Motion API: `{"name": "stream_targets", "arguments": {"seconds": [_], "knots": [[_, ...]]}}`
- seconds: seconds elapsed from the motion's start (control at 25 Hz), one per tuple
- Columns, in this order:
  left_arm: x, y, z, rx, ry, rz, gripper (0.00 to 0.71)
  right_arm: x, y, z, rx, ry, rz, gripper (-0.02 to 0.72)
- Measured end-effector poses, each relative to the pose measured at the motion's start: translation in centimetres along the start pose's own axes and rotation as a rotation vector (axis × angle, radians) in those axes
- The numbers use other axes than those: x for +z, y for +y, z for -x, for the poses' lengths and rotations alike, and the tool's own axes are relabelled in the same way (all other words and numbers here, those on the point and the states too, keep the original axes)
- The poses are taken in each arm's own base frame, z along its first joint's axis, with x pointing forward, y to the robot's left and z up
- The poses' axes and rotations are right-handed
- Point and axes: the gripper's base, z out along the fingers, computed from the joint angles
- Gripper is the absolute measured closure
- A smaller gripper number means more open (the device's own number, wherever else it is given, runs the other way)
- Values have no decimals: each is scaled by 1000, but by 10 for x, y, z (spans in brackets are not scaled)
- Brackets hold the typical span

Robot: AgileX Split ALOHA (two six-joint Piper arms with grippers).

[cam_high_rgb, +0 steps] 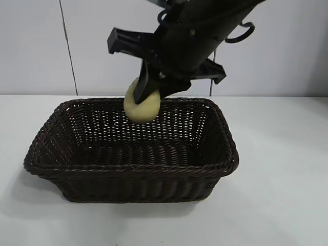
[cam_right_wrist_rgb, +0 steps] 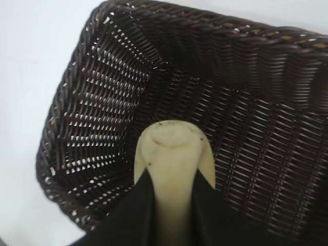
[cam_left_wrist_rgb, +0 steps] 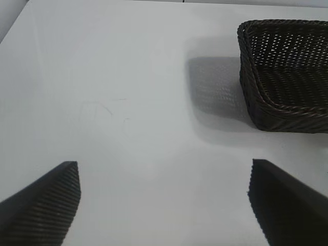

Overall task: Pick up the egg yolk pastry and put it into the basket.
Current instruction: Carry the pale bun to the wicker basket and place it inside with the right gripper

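Dark brown wicker basket [cam_high_rgb: 128, 174] sits nearest on the white table [cam_high_rgb: 287, 205]. Above it, right gripper [cam_high_rgb: 149, 95] clamps the egg yolk pastry [cam_high_rgb: 139, 108], suspended over the interior, not touching the weave. Left gripper [cam_left_wrist_rgb: 164, 202] parked off to the side, jaws wide, holding nothing.

The basket [cam_high_rgb: 128, 159] was dark brown woven wicker, rough and faintly glossy. Above it, the egg yolk pastry [cam_high_rgb: 137, 108] looked smooth and matt. Beneath it, the table [cam_high_rgb: 287, 169] was smooth white.
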Motion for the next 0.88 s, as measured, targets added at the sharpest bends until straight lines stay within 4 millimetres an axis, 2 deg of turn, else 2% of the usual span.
{"name": "stream_targets", "arguments": {"seconds": [0.12, 0.28, 0.36, 0.56, 0.88], "knots": [[0, 0, 0, 0, 0, 0, 64, 8, -2, -3, 3, 16, -7, 533], [0, 0, 0, 0, 0, 0, 64, 8, -2, -4, 5, 22, -6, 327], [0, 0, 0, 0, 0, 0, 64, 8, -2, -5, 5, 38, -6, 262], [0, 0, 0, 0, 0, 0, 64, -2, 1, -5, -19, 93, -4, 227], [0, 0, 0, 0, 0, 0, 64, -47, 20, 42, -113, 142, -47, 227]]}}
